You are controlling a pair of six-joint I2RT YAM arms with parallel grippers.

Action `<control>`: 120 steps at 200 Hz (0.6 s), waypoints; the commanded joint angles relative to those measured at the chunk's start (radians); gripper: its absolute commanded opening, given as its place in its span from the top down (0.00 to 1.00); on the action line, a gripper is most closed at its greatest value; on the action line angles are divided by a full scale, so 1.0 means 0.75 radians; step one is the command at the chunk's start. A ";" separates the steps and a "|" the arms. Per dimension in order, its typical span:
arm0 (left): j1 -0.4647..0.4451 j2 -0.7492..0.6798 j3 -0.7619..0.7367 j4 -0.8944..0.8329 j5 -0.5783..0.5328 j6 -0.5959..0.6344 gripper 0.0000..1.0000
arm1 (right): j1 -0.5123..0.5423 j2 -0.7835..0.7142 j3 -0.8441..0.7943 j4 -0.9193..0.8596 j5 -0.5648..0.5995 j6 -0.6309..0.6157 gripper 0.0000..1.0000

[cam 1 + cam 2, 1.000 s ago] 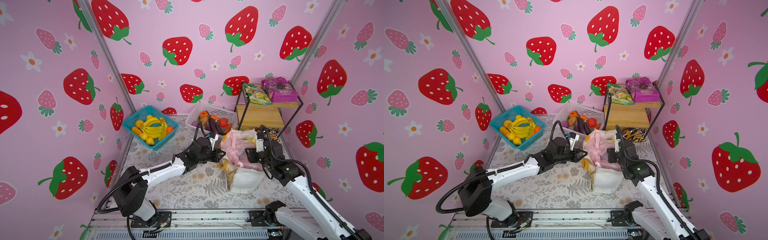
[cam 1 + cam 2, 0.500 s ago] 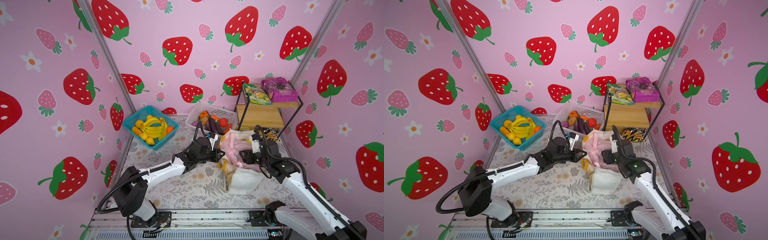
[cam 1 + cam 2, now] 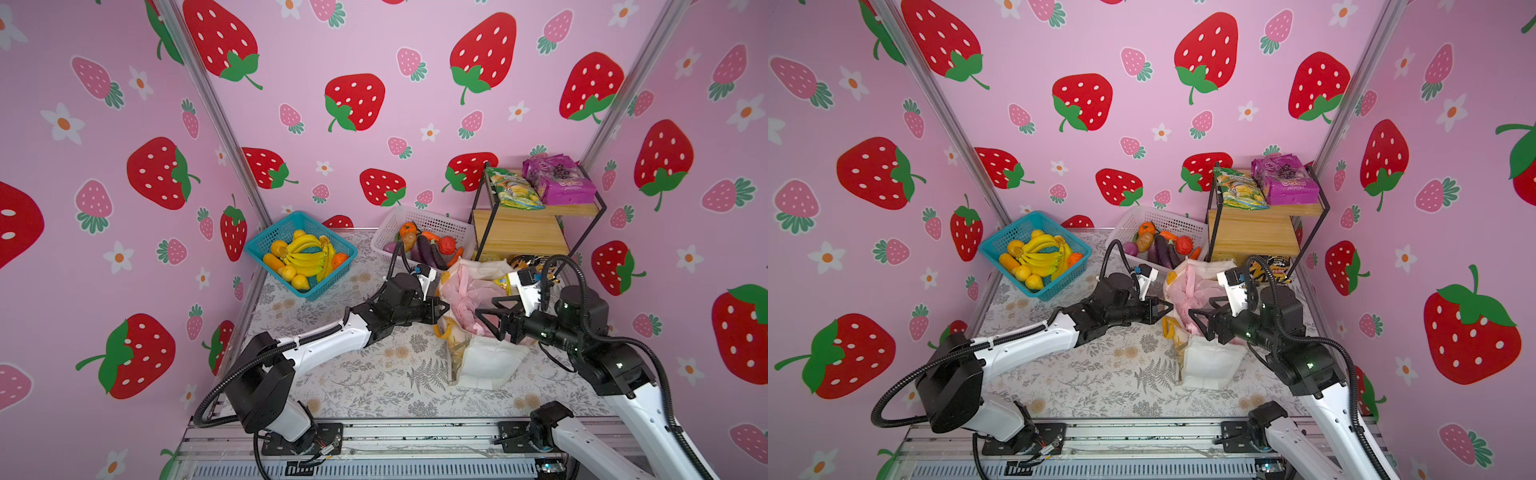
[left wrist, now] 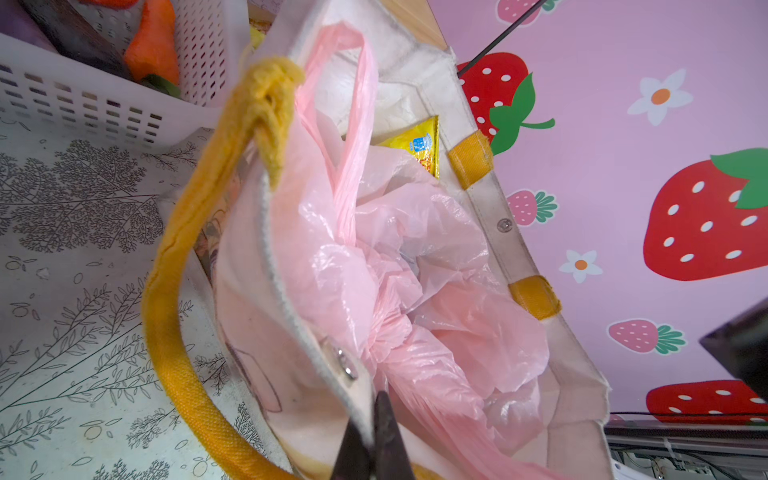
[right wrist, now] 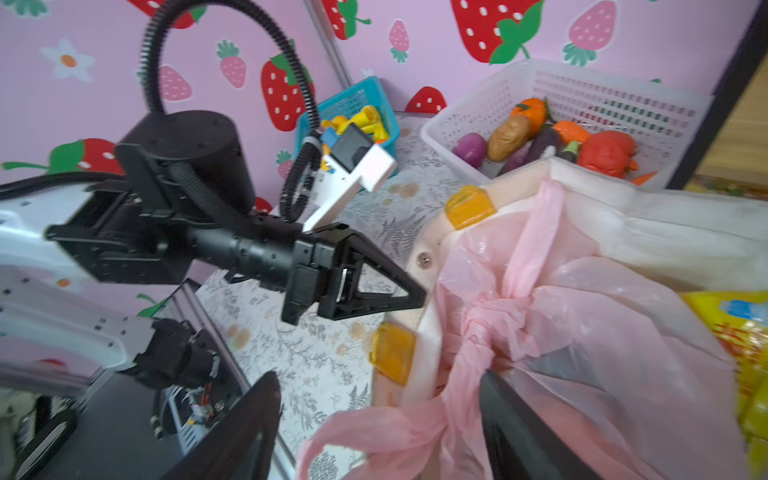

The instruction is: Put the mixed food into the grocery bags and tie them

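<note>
A blue mesh plastic basket (image 3: 330,279) of yellow toy fruit sits at ten o'clock on the floral surface (image 3: 374,374). A white mesh basket (image 3: 432,222) of toy vegetables is at twelve, and a black wire shelf (image 3: 519,230) at two. At three stands the white tote with yellow handles (image 3: 486,365), holding the crumpled translucent pink plastic carrier bag (image 3: 465,299) and a yellow crisp packet (image 4: 419,143). The left end effector (image 3: 444,308) is clamped on the tote's rim. The right end effector (image 3: 487,324) gapes, its fingers straddling the pink bag's twisted handle.

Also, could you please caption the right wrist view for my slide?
Left end effector grips the white tote by its rim; knotted pink bag and yellow packet inside.
</note>
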 commanded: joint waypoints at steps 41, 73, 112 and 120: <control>0.006 0.037 0.067 -0.033 0.003 0.023 1.00 | 0.115 -0.035 -0.078 -0.075 -0.026 -0.061 0.25; 0.006 0.052 0.082 -0.030 0.020 0.015 1.00 | 0.126 -0.018 -0.131 0.027 0.102 -0.019 0.61; 0.005 0.041 0.074 -0.029 0.029 0.015 1.00 | 0.124 0.117 -0.164 0.220 0.307 0.035 0.82; 0.006 0.035 0.069 -0.030 0.029 0.018 1.00 | 0.123 0.168 -0.152 0.243 0.355 0.034 0.86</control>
